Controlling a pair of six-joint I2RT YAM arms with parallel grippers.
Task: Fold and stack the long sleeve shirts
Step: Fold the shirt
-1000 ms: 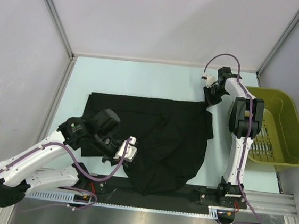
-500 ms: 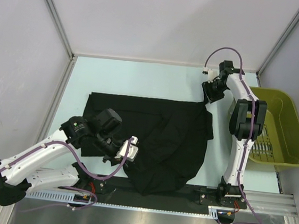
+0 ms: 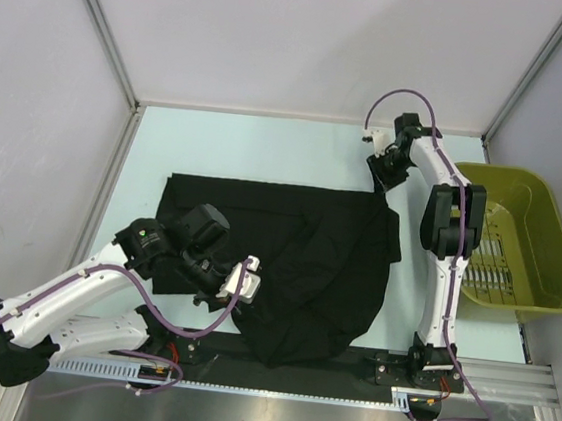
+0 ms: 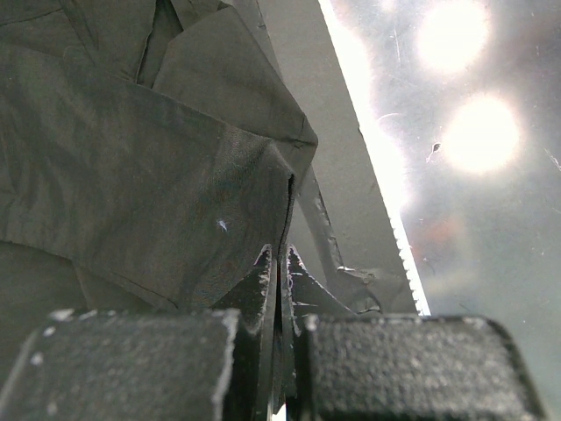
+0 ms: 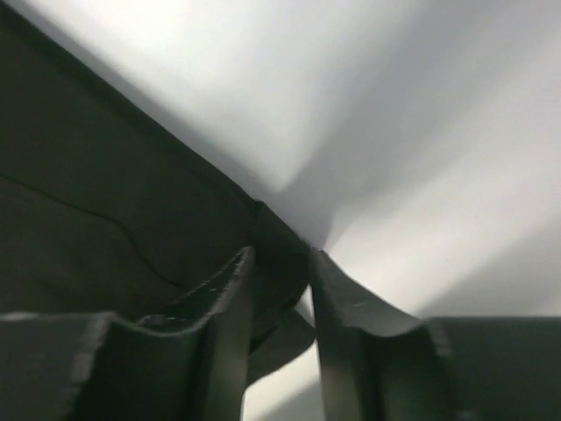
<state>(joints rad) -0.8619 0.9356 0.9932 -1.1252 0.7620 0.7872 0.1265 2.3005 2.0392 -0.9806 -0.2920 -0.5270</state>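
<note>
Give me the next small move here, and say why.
Probably ease the right gripper away from the left gripper to draw the shirt taut: the left is shut on a shirt edge, the right is closing on a corner, and the cloth between them lies wrinkled.

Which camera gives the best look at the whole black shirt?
Top external: the black shirt shows nearly whole. Left wrist shows only creased fabric pinched by the left end effector; right wrist only a corner in the right end effector.
</note>
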